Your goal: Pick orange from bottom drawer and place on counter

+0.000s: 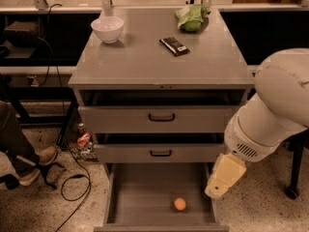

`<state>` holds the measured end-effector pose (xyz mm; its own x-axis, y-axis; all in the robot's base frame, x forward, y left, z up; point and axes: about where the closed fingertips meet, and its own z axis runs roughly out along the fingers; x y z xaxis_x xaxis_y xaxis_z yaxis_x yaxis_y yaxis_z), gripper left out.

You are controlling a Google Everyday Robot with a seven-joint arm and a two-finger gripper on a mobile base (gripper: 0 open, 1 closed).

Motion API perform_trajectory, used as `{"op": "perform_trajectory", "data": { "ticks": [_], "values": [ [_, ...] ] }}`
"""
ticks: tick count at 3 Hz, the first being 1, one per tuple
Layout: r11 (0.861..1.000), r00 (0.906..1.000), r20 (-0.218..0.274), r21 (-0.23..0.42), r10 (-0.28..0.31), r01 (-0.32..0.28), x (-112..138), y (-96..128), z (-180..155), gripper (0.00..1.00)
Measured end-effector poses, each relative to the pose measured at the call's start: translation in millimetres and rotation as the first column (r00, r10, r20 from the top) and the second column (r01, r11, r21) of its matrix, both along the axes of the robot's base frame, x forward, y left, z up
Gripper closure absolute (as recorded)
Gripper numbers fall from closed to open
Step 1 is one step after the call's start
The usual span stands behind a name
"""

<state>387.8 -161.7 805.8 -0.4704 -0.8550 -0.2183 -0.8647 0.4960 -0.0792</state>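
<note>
Reach looks to be the step in hand. The orange (pixel 179 204) lies alone on the flat floor of the bottom drawer (pixel 140 197), toward the front and a little right of centre, touching no wall. That drawer is pulled well out, further than the two shallower drawers (pixel 161 117) above it, which stand only slightly open. This leaves the fruit uncovered from above, so a descent need not foul the handles.

The end effector (pixel 216 191) hangs just outside the drawer's right wall, near the orange but apart from it and higher. It sits at the end of the bulky white arm (pixel 275 105) that comes in from the right, and it points down and leftward, toward the drawer. Whether it is wide or narrow I cannot tell, since from this angle it reads as one pale block. It is not holding the orange, which is plainly on the drawer floor.

The desk (pixel 140 62), where the fruit must end up, carries a white bowl (pixel 107 28) at back left, a green bag (pixel 192 18) at back right and a dark flat packet (pixel 174 46) nearer the middle. Its front half is bare, the natural spot for setting down. Nothing of the task is done as yet. The next move calls for crossing the right wall and lowering onto a round thing that could roll when nudged.
</note>
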Motion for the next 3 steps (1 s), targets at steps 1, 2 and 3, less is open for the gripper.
{"op": "perform_trajectory", "data": {
  "ticks": [1,2,3],
  "values": [
    [0.999,0.9994,-0.004,0.029,-0.034,0.034,3.5,-2.3,-9.1,0.00],
    [0.988,0.9876,-0.079,0.058,-0.135,0.140,40.2,3.4,-92.4,0.00],
    [0.963,0.9548,-0.163,0.063,-0.249,0.262,64.0,11.4,-164.9,0.00]
  ]
}}
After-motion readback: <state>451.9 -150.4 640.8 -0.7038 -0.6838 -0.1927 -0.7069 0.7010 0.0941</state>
